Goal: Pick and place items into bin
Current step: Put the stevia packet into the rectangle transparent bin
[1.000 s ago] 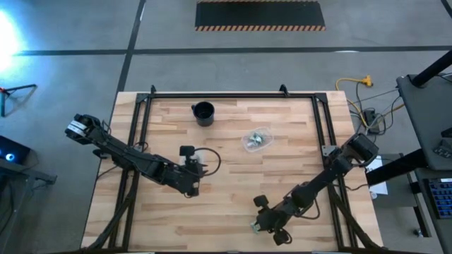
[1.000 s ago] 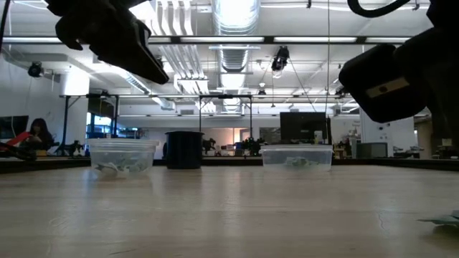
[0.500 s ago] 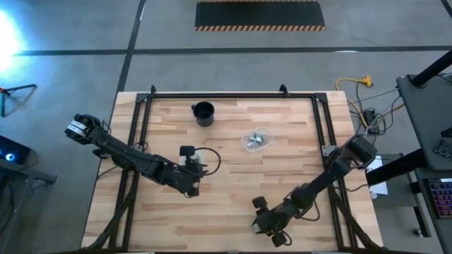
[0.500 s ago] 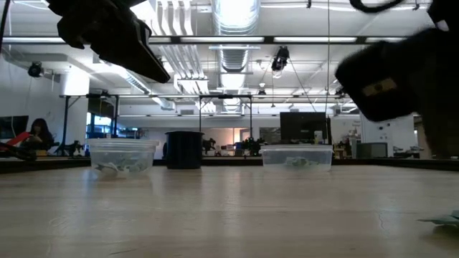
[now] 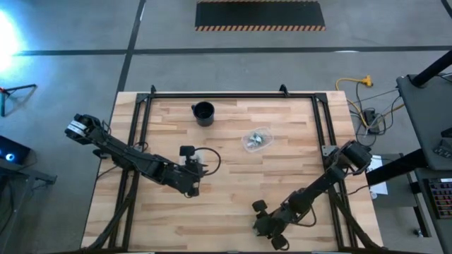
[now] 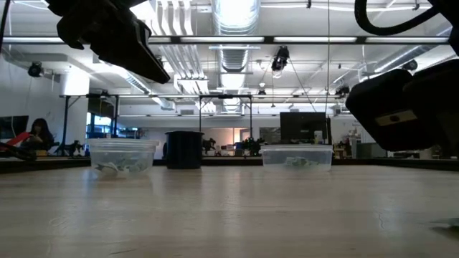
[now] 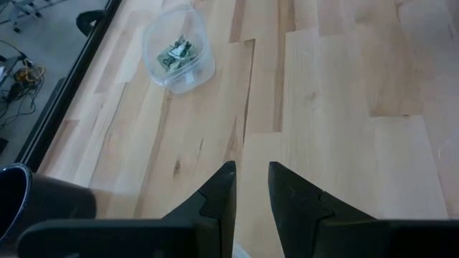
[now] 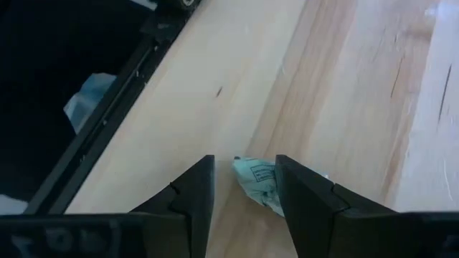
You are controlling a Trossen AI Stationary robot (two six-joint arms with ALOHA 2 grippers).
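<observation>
Right jaws [image 8: 244, 188] parted around one pale green item [image 8: 259, 185] at the bench's [image 5: 233, 204] near edge, lower than a second ago. Left jaws [image 7: 251, 188] narrowly parted, empty. Two clear cups [image 6: 120, 157] [image 6: 296, 156], one black cup [image 5: 203, 113].

The high view looks straight down on the whole table [image 5: 233, 176]; the low view looks level across it (both share the black cup [image 5: 203, 113], 12 o'clock).

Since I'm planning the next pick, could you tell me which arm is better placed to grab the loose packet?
Right. The right gripper has open fingers straddling the pale green packet near the table's front edge; the left gripper hovers over bare wood.
</observation>
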